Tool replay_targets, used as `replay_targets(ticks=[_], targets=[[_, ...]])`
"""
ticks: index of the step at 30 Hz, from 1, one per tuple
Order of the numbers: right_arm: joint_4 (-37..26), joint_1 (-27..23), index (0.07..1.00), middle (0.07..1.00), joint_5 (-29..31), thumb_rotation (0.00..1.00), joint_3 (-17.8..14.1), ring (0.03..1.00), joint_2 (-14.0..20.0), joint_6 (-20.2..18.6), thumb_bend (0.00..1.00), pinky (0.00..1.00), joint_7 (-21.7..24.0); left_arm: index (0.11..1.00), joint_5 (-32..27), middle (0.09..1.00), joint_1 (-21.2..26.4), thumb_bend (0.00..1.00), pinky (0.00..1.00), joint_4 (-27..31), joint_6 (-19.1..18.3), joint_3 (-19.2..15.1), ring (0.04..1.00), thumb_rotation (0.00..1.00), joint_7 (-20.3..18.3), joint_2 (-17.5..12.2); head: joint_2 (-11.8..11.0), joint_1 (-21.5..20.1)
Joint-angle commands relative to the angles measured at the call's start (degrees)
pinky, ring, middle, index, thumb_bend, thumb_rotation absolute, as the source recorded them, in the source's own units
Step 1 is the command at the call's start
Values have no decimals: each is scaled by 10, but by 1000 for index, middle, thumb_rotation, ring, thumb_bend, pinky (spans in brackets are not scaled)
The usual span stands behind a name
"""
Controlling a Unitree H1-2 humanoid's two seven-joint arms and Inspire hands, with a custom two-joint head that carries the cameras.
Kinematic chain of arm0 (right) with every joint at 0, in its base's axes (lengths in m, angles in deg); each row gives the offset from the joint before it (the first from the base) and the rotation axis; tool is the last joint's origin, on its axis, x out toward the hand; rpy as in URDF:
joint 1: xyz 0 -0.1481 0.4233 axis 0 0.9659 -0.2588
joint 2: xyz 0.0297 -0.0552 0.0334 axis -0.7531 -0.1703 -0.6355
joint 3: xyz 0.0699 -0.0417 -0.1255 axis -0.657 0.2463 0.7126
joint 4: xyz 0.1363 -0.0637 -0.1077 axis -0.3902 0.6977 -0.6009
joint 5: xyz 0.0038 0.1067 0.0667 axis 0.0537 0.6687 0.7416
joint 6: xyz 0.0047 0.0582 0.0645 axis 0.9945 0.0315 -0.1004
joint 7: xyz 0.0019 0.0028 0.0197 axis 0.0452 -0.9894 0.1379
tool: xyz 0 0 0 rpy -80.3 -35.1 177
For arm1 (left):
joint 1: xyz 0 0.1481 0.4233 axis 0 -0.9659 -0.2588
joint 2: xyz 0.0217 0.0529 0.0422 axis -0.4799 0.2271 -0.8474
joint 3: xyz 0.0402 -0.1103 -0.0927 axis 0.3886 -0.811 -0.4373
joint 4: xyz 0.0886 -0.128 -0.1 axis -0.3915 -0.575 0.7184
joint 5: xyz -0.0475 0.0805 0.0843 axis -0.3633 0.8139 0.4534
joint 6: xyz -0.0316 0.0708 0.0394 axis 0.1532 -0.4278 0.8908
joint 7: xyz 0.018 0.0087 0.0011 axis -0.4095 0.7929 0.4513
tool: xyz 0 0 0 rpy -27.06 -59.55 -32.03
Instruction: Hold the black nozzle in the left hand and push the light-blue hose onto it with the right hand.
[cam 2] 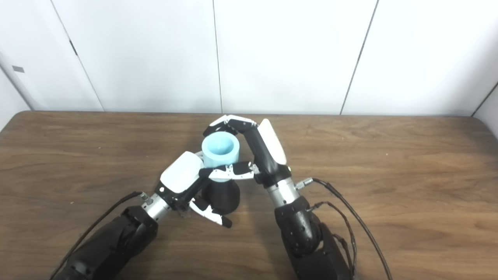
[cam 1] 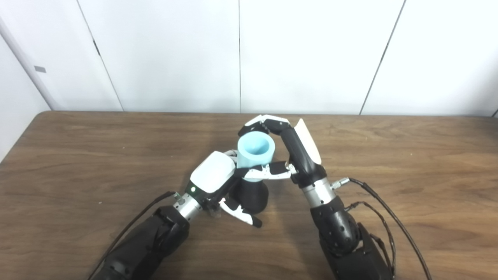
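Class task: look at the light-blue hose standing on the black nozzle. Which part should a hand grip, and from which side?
Grip the light-blue hose around its round side wall, coming in from the right, as the right hand does. The left hand crowds the left side and holds the black nozzle below. The open mouth faces up, so keep fingers off the rim.

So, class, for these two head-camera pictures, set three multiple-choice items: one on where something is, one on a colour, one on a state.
1. Where is the light-blue hose relative to the black nozzle?
A. directly above it
B. lying apart on the table
C. below it

2. What colour is the table?
A. white
B. brown wood
C. green

3. What is the right hand doing?
A. resting open on the table
B. out of view
C. gripping the hose

Answers: 1 A, the hose's lower end meets the nozzle's top; 2 B, wood grain shows; 3 C, its fingers wrap the hose, while the left hand holds the nozzle.
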Motion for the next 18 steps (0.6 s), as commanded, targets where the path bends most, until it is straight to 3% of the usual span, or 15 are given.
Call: replay_targets(ticks=[1, 8, 18], targets=[[-6, -15, 511, 475, -13, 0, -21, 411, -5, 32, 518, 333, -35, 506, -21, 463, -188, 522, 772, -70, 32, 79, 498, 0, -11, 84, 2, 0], [-23, -2, 508, 476, 46, 0, -33, 411, -16, -27, 519, 315, -5, 506, -23, 463, -190, 521, 771, -66, 34, 78, 493, 0, -12, 87, 4, 3], [-43, -9, 518, 471, 53, 0, -34, 409, -4, -85, 518, 303, 28, 507, -12, 462, -189, 521, 766, -66, 27, 81, 493, 0, -17, 95, 5, 8]])
